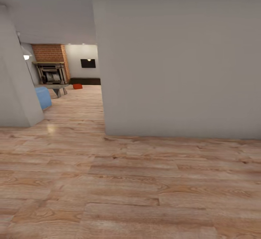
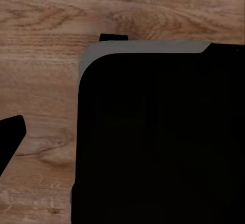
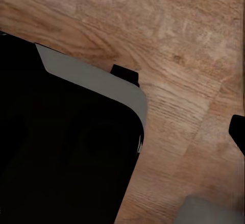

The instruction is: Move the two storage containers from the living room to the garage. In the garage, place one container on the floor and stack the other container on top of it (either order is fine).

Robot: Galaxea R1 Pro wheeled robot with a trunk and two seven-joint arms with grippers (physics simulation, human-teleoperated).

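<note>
While wrist views hide each tool's state, one storage container (image 1: 77, 86) sits beyond.

a light wood plank floor (image 1: 130, 188) fills the foreground, its boards running across the head view. a plain grey-white wall (image 1: 177, 57) stands close ahead on the right, ending at a corner; another pale wall (image 1: 14, 86) slants in at the left. between them an opening leads into a farther room with a brick fireplace (image 1: 50, 63), a light blue sofa (image 1: 43, 97), a low grey table (image 1: 57, 87), a long dark low cabinet (image 1: 87, 81) and a dark screen (image 1: 88, 63) on the back wall. a lamp (image 1: 26, 56) glows at left.
</note>
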